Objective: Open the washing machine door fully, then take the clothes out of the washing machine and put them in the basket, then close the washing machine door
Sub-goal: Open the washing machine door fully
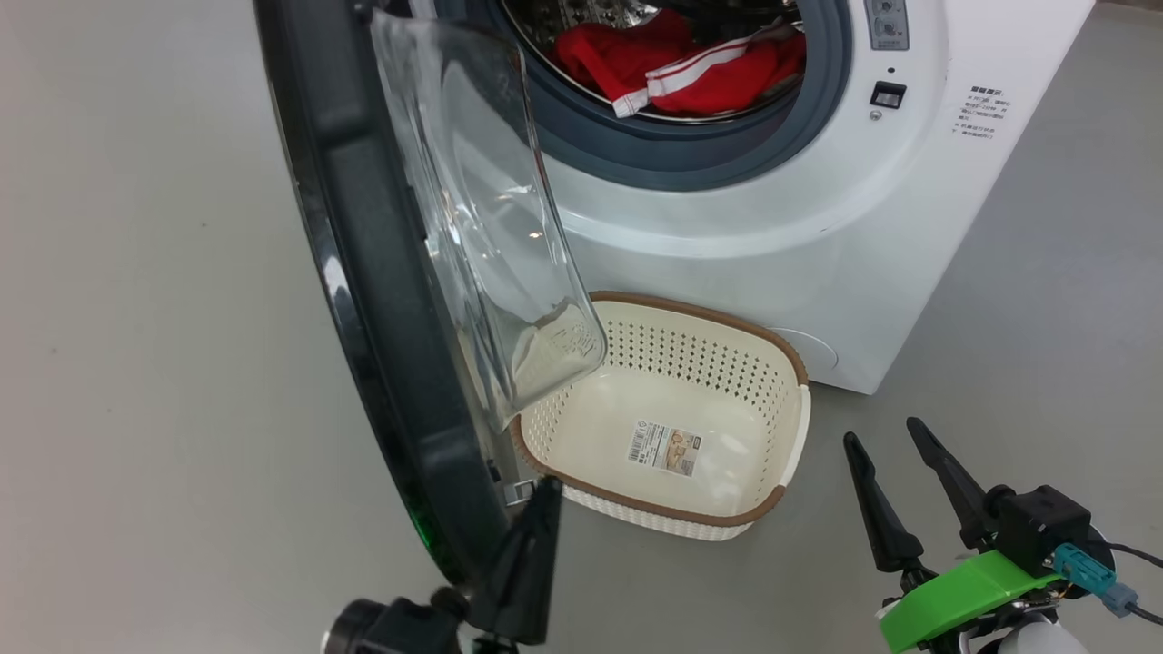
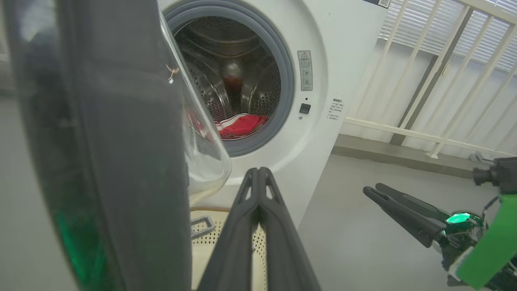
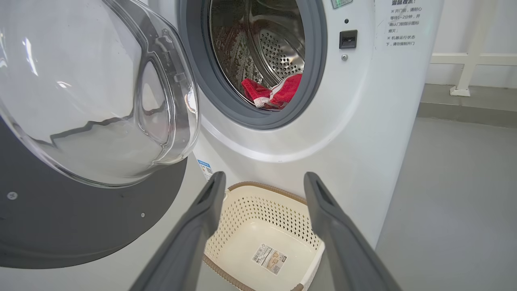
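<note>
One door [image 1: 382,300] stands edge-on, glass bulging twd basket [image 1: 709,318]; L end effector [image 1: 548,489] pinched empty, R end effector [image 1: 881,434] spread wide.

Laundry area: washing machine [image 1: 818,227], basket [image 1: 690,363]

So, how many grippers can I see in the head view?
2: the left gripper, shut, low beside the open door; the right gripper, open, right of the basket.

A white railing [image 2: 404,131] borders the grey floor [image 2: 363,250]
</note>
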Motion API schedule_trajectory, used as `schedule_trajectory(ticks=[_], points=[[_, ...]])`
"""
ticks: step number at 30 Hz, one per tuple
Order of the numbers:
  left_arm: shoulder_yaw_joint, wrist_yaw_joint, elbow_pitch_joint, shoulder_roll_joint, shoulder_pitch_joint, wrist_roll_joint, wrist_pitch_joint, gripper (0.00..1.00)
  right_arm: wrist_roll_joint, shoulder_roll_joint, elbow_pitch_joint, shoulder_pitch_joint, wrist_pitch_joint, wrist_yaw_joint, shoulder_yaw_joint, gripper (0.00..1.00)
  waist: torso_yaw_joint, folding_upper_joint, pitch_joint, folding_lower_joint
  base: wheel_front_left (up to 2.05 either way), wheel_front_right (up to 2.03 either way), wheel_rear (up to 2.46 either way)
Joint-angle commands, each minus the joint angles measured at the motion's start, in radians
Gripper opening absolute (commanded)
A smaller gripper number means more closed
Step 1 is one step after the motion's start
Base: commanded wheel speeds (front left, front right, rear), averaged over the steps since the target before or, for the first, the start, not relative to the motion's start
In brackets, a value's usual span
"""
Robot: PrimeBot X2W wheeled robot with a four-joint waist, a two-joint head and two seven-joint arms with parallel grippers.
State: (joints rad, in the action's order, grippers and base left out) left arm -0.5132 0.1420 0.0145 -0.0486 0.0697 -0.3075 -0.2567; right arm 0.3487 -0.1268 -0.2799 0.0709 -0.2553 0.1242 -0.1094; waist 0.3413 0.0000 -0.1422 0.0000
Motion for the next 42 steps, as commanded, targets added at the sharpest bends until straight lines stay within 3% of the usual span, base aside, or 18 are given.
schedule_trajectory(ticks=[1,18,37,42], points=[[0.044,0.011,0.012,-0.002,0.040,-0.013,-0.005,0.00,-0.005,-0.008,0.027,0.034,-0.006,0.007,-0.021,1.00,-0.001,0.0000,0.001,0.0000,0.00,0.00,0.00],[0.271,0.039,-0.026,-0.002,-0.019,-0.008,-0.005,0.00,-0.007,0.005,0.031,0.014,-0.006,0.007,-0.028,1.00,0.020,0.0000,0.014,0.0000,0.00,0.00,0.00],[0.620,0.019,-0.065,-0.002,0.005,0.011,-0.005,0.00,-0.004,0.004,0.045,0.029,-0.006,0.007,-0.040,1.00,0.026,0.0000,-0.016,0.0000,0.00,0.00,0.00],[0.726,-0.006,-0.104,-0.002,0.046,0.031,-0.005,0.00,-0.004,-0.005,0.047,0.037,-0.006,0.007,-0.039,1.00,0.021,0.0000,-0.037,0.0000,0.00,0.00,0.00]])
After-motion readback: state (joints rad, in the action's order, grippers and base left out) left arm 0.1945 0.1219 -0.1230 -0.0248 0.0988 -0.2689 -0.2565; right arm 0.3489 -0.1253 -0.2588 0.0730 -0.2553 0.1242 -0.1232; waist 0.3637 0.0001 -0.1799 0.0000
